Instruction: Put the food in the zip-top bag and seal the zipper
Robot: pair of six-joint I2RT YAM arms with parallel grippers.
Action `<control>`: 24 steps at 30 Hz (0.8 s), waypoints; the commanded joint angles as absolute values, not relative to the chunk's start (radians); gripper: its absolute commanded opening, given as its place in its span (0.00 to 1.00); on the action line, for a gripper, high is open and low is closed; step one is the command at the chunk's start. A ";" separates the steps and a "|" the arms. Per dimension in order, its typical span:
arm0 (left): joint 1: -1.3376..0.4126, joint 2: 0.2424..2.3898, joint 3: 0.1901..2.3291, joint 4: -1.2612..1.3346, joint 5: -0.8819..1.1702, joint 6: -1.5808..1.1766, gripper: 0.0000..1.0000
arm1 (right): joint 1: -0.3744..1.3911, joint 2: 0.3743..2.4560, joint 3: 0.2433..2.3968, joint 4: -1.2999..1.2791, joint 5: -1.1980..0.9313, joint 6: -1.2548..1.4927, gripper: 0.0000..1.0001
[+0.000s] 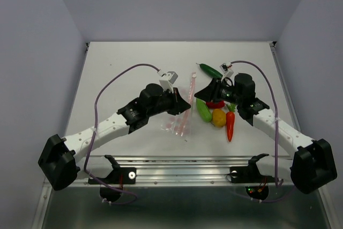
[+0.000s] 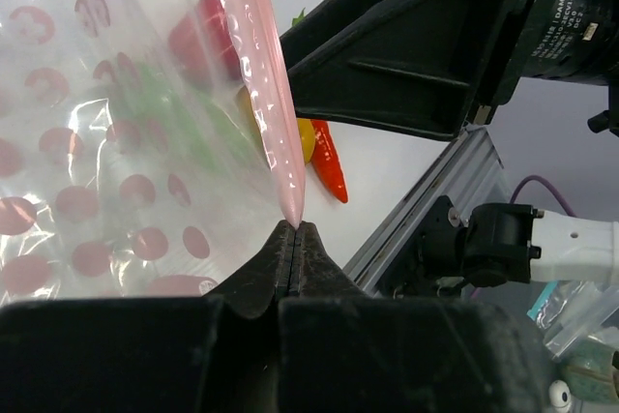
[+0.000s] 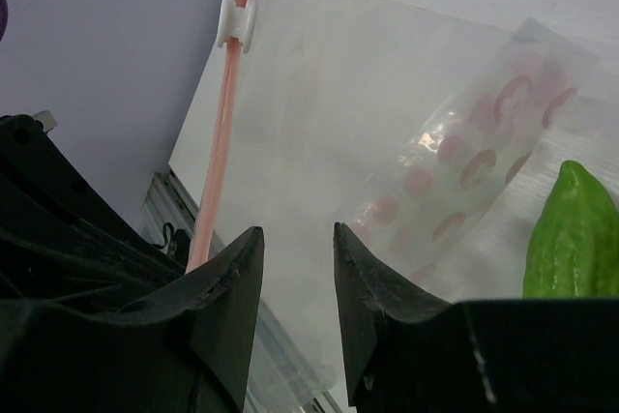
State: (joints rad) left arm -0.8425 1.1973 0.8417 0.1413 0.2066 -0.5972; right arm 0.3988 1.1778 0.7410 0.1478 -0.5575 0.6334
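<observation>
Left jaws clenched on the zipper [image 2: 266, 94] end of the zip-top bag [image 2: 97, 142]; right jaws parted, gripping nothing, light green pod [image 3: 571, 229] to their right.

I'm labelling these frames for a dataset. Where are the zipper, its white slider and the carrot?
zipper [image 2: 269, 94]: left wrist view, middle of the pink strip.
white slider [image 3: 236, 18]: right wrist view, centre of the clip.
carrot [image 1: 230, 124]: top external view, orange body.

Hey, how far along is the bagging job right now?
Done: nothing bagged yet. In hand: the left gripper is shut on the zipper of the zip-top bag; the right gripper is open, facing it. Left: all the food lies on the table, then sealing.
</observation>
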 commanded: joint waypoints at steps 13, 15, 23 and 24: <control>-0.841 1.177 0.818 0.212 0.225 -0.611 0.00 | 0.417 1.135 0.781 0.202 -0.589 0.641 0.41; -0.841 1.177 0.816 0.212 0.225 -0.611 0.00 | 0.417 1.140 0.788 0.201 -0.603 0.646 0.41; -0.841 1.170 0.811 0.219 0.229 -0.614 0.00 | 0.417 1.124 0.798 0.196 -0.607 0.649 0.41; -0.841 1.170 0.811 0.219 0.227 -0.614 0.00 | 0.417 1.123 0.798 0.192 -0.607 0.646 0.41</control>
State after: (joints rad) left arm -0.8425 1.1969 0.8246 0.1642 0.2195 -0.6117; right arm 0.4076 1.1507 0.7456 0.1505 -0.5846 0.6449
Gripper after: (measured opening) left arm 0.022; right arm 0.410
